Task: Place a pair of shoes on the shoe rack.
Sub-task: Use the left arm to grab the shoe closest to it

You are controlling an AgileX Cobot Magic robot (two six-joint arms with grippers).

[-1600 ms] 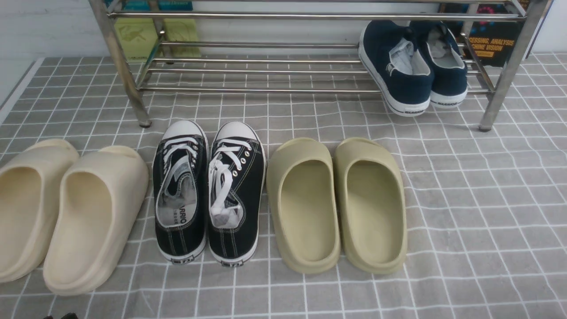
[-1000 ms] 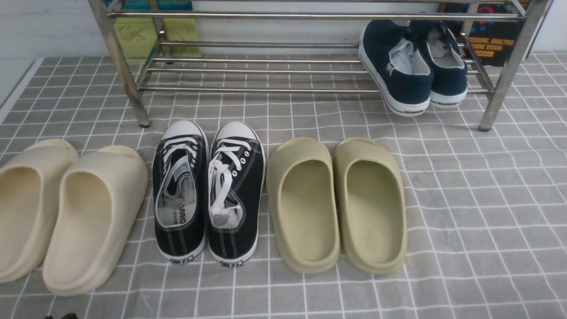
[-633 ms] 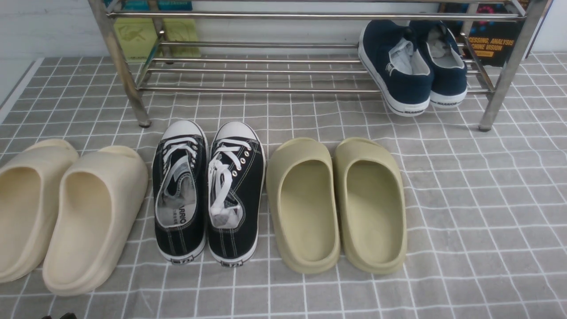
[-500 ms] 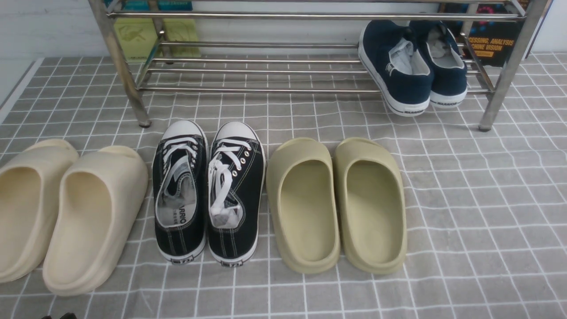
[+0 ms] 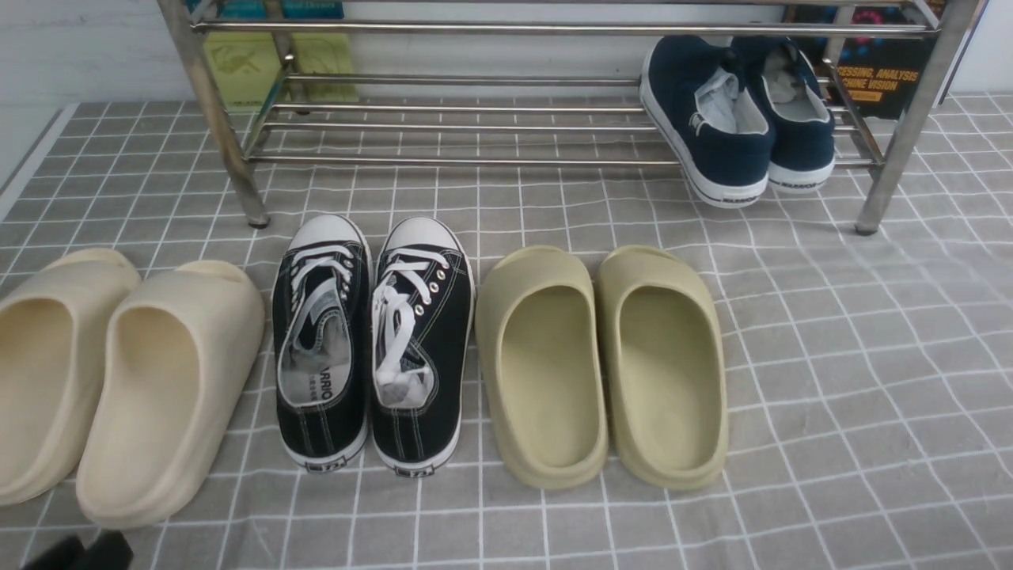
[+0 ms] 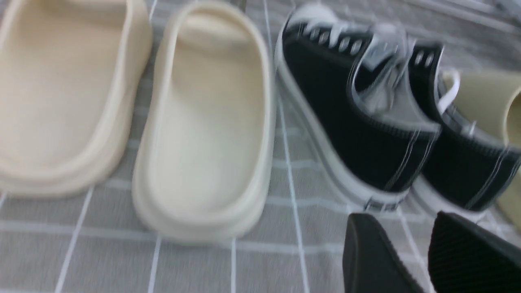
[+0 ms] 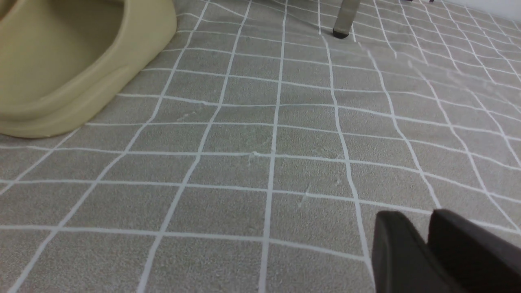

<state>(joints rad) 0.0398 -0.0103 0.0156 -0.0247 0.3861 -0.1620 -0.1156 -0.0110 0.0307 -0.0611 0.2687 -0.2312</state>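
Observation:
The pair of shoes, two black lace-up sneakers [image 5: 320,356] [image 5: 423,332] with white toe caps, stands side by side on the grey checked cloth, toes toward the shoe rack [image 5: 475,161] at the back. In the left wrist view the sneakers [image 6: 346,122] [image 6: 460,171] show heel-on and blurred. My left gripper [image 6: 401,217] hovers just behind the nearer heel, jaws apart and empty. Its dark tip shows at the front view's bottom left [image 5: 79,554]. My right gripper [image 7: 417,217] is part open and empty over bare cloth, out of the front view.
Beige slides [image 5: 166,396] [image 5: 39,372] lie left of the sneakers, olive slides [image 5: 546,372] [image 5: 669,364] right of them. Navy slip-ons [image 5: 712,119] sit on the rack's lower shelf at the right. Books [image 5: 269,59] stand behind the rack. A rack leg [image 7: 346,16] shows far ahead of the right gripper.
My left gripper has come further into the front view at the bottom left. The cloth's grid lines on the right side have shifted slightly. The shoes have not moved.

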